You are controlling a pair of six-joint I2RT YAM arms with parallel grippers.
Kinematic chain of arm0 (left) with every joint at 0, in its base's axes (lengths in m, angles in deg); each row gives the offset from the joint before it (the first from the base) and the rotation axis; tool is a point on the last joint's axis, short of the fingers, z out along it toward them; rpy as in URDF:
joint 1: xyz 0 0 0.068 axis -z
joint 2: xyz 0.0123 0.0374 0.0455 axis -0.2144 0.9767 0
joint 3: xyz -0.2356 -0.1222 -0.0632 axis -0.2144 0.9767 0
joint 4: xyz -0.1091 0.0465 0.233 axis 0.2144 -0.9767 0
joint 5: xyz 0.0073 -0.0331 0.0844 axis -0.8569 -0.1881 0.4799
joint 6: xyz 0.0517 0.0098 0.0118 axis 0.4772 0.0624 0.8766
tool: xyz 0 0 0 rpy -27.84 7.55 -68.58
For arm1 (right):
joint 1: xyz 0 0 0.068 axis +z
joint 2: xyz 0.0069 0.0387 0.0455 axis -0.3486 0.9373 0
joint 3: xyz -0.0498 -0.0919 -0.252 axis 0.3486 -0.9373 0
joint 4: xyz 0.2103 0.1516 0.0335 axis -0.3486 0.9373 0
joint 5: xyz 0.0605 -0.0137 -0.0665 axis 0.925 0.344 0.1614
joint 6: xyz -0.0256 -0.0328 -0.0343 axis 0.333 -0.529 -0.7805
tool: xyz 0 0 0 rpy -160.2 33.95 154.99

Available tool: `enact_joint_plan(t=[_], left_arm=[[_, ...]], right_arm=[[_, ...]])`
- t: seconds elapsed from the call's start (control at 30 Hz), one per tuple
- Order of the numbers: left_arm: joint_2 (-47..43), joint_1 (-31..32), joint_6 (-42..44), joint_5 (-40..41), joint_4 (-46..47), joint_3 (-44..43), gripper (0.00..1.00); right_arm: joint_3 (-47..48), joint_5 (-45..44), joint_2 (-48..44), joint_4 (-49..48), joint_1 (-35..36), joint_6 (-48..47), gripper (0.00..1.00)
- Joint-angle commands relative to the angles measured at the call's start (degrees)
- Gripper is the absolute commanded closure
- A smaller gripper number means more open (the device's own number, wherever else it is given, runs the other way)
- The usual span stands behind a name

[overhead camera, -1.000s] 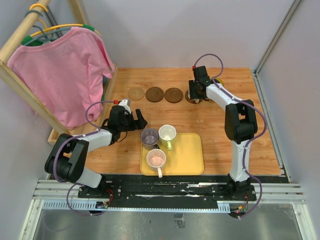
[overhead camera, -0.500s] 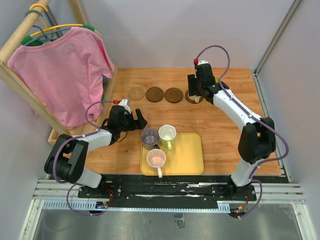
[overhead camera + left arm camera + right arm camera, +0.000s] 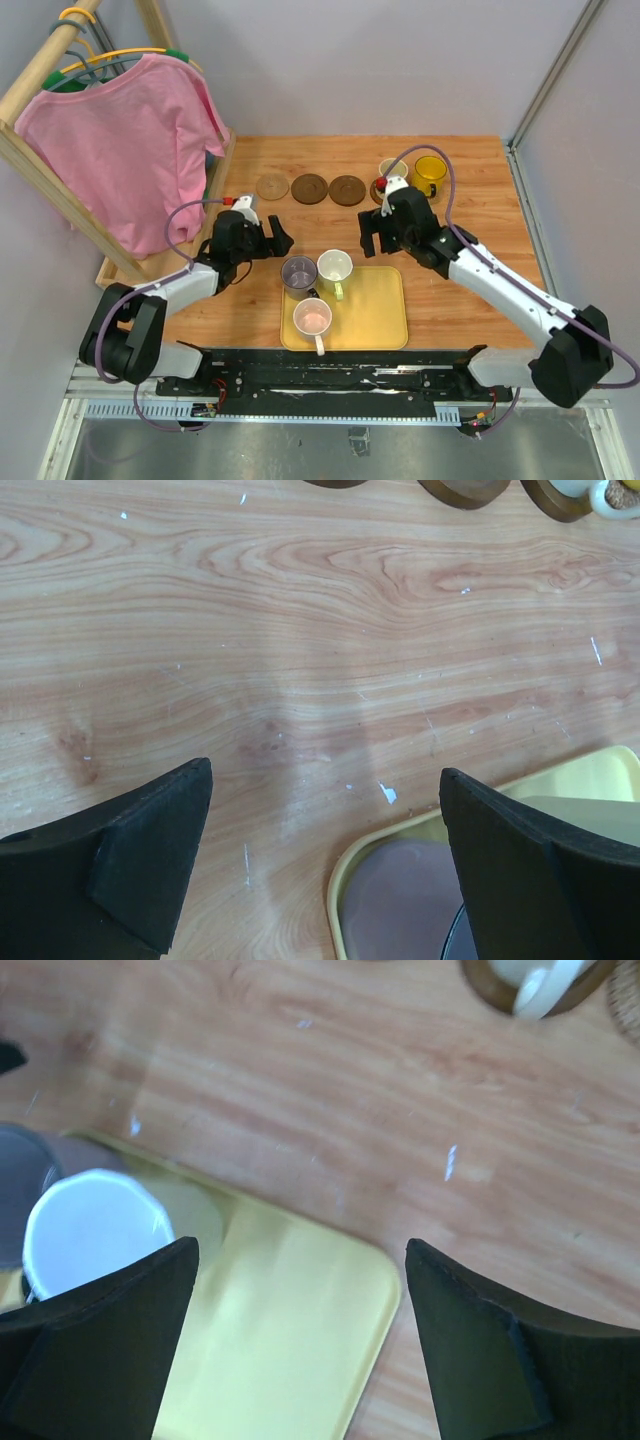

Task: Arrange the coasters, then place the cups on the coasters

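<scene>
Right arm (image 3: 500, 285) stretched low leftward, the right gripper (image 3: 372, 236) is held wide and empty over the tray's (image 3: 375, 305) far edge; the left gripper (image 3: 280, 243) is spread wide. Three cups (image 3: 298, 271) (image 3: 334, 266) (image 3: 313, 317) are seen on the tray, two more cups (image 3: 392, 168) (image 3: 430, 172) on far coasters (image 3: 485, 992).

Three coasters lie flat and bare in a row at the table's far side: tan coaster (image 3: 272, 186), dark brown coaster (image 3: 309, 188), brown coaster (image 3: 347, 189). Cream cup (image 3: 392, 168) upright on fourth coaster (image 3: 480, 990), which is dark. Yellow cup (image 3: 431, 171) just right of it. Grey-purple cup (image 3: 298, 272), white-greenish cup (image 3: 335, 267) and pale pink cup (image 3: 313, 317) upright, clustered at the left end of the yellow tray (image 3: 375, 310).
</scene>
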Motion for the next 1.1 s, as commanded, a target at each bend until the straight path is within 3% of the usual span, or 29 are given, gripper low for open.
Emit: enact_joint_plan(t=[0.0, 0.3, 0.53, 0.83, 1.07], left_arm=[[-2.5, 0.3, 1.0, -0.7, 0.4, 1.6, 0.0], [-5.4, 0.5, 0.2, -2.2, 0.5, 3.4, 0.0], [-7.3, 1.6, -0.5, -2.5, 0.4, 4.5, 0.0], [-9.3, 2.6, -0.7, -2.1, 0.0, 5.7, 0.0], [-9.6, 2.8, -1.1, -2.6, 0.5, 6.5, 0.0]], right_arm=[[-3.8, 2.6, -6.2, 1.7, 5.2, 3.7, 0.14], [-6.2, 0.0, -7.3, 4.3, 16.8, 8.7, 0.13], [-5.8, -0.6, -2.4, 5.2, 20.3, 11.9, 0.13], [-5.3, 0.0, 3.5, 3.3, 22.8, 13.7, 0.21], [-3.8, -2.7, 9.8, 3.1, 23.3, 15.5, 0.34]])
